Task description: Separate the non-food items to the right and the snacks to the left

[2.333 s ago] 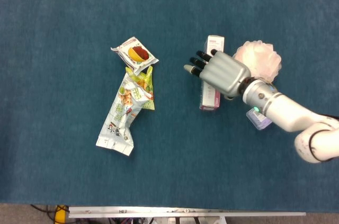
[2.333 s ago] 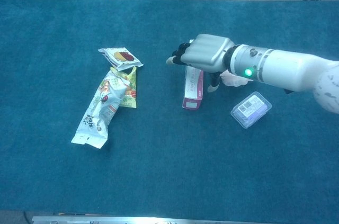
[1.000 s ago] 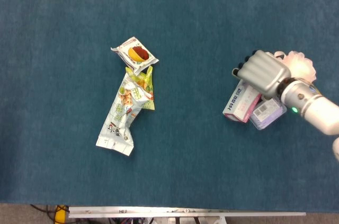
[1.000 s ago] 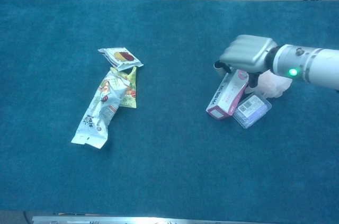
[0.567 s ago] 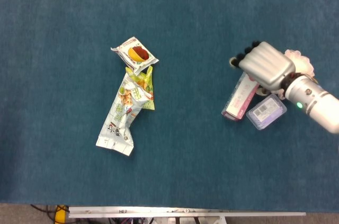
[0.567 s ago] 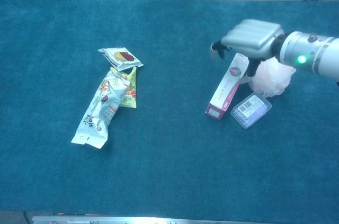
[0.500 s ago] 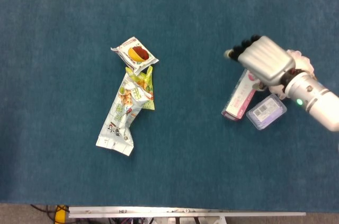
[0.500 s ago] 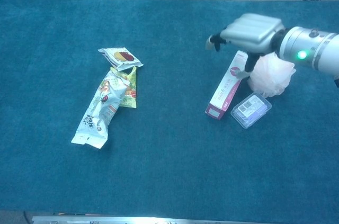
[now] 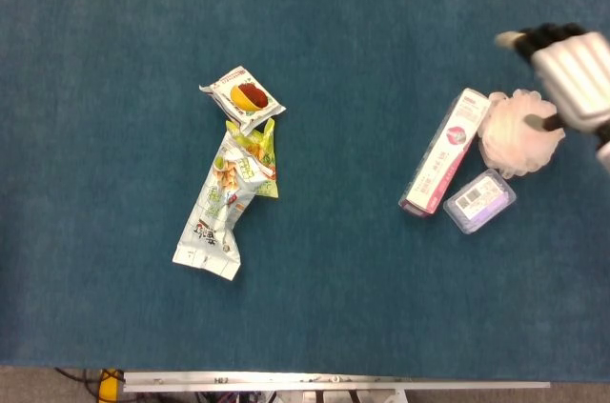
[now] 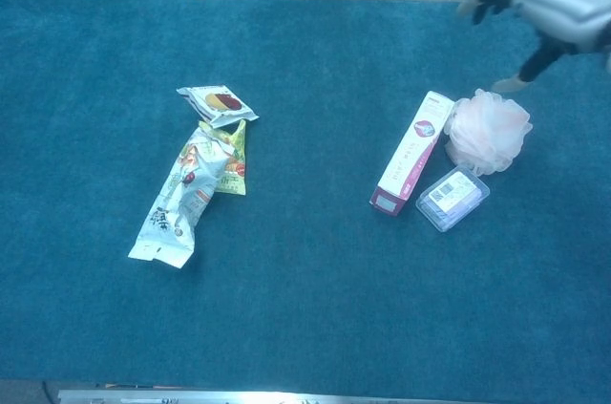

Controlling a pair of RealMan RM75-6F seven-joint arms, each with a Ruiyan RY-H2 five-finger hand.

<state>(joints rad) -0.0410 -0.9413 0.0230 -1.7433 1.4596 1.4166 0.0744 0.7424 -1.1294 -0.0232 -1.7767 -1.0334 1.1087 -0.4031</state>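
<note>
Looks essentially sorted: snack packets [image 9: 232,174] left on the desk [image 9: 343,22], pink box [image 9: 444,163], bath pouf [image 9: 516,132], plastic case [image 9: 478,201] right; right hand [image 9: 564,65] raised, empty, fingers apart.

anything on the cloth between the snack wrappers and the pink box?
Nothing. Between the long snack bag and the pink box the blue cloth is bare, plain in both the head and chest views.
</note>
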